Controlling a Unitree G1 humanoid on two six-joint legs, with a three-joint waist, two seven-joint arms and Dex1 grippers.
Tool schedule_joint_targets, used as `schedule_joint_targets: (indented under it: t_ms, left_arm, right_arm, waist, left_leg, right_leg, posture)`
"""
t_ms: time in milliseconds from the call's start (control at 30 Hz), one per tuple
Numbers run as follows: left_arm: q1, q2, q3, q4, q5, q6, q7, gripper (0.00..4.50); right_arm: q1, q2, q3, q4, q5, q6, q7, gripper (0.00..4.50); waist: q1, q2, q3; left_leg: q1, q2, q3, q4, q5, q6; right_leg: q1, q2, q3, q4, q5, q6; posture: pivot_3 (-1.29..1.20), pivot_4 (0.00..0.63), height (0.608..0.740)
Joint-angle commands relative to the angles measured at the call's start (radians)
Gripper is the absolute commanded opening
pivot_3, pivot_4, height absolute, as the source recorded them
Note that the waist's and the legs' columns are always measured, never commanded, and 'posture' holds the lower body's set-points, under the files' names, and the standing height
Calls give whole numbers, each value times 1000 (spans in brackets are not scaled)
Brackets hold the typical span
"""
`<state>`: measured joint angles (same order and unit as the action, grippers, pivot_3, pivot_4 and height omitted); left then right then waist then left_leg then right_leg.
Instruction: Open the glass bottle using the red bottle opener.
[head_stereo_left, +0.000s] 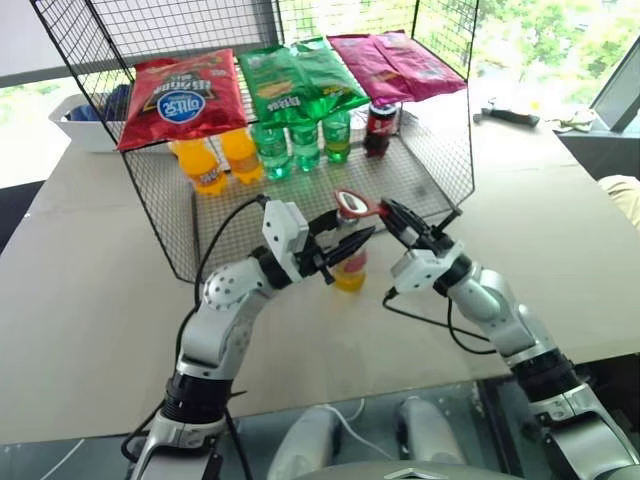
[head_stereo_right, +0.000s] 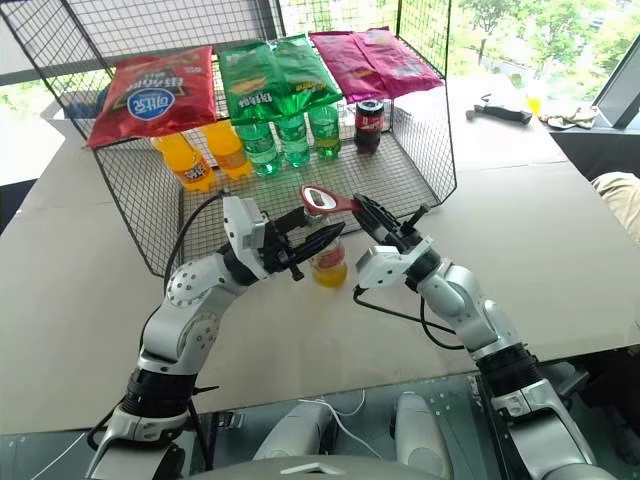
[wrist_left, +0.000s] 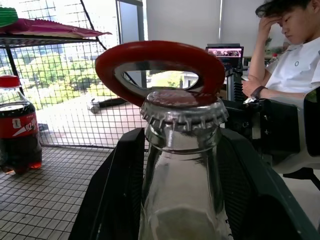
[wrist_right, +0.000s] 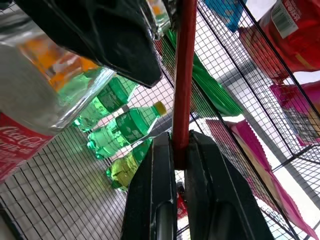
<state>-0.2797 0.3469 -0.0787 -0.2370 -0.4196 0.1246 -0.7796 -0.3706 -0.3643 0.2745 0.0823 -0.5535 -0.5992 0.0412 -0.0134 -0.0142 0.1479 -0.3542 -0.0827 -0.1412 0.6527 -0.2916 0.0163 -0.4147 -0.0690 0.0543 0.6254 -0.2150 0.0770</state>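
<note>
Nearest the robot, the left hand (head_stereo_left: 345, 250) holds the glass bottle (head_stereo_left: 350, 268) by its neck, a black finger on either side, so the bottle stays upright on the desk (head_stereo_left: 90, 300) while the cap is worked. The crimped metal cap is still on. From about four o'clock of the bottle, the right hand (head_stereo_left: 385, 210) comes in with its fingers pinched tight on the handle of the red bottle opener (head_stereo_left: 353, 205). The opener's ring head sits tilted over the cap, its near rim seemingly hooked at the cap's edge; that placement looks set for levering upward, though the cap shows no lift yet.

Beyond the bottle, at twelve o'clock, stands a wire rack (head_stereo_left: 440, 170) whose mesh floor begins just behind the hands. On it, well apart from the work, are orange bottles (head_stereo_left: 215, 160) at eleven o'clock, green bottles (head_stereo_left: 305, 140), and a dark cola bottle (head_stereo_left: 380, 128) at one o'clock. Snack bags (head_stereo_left: 290, 85) lie on the shelf above. Nothing blocks the opener's upward swing. A seated person (wrist_left: 295, 60) shows beyond the desk in the left wrist view.
</note>
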Motion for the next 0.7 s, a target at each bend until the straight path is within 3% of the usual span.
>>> schedule_joint_targets:
  t_ms: [33, 300, 700]
  left_arm:
    - [9, 15, -5, 15, 25, 6, 0, 1524]
    - [2, 30, -9, 37, 34, 10, -4, 1524]
    - [-6, 39, -23, 60, 48, 7, -13, 1524]
  right_arm:
    - [16, -1, 17, -50, -13, -22, 7, 0]
    - [58, -28, 39, -48, -90, -54, -17, 0]
    - [-13, -63, 85, -1, -223, -41, -45, 0]
  waist:
    - [0, 0, 0]
    - [-1, 0, -1]
    - [-3, 0, -2]
  left_leg:
    - [0, 0, 0, 0, 0, 0]
    - [3, 0, 0, 0, 0, -1]
    - [9, 1, 1, 0, 1, -2]
  right_leg:
    - [0, 0, 0, 0, 0, 0]
    - [2, 0, 0, 1, 0, 0]
    - [7, 1, 1, 1, 0, 0]
  posture:
    - [0, 150, 740]
    - [0, 150, 740]
    - [0, 150, 740]
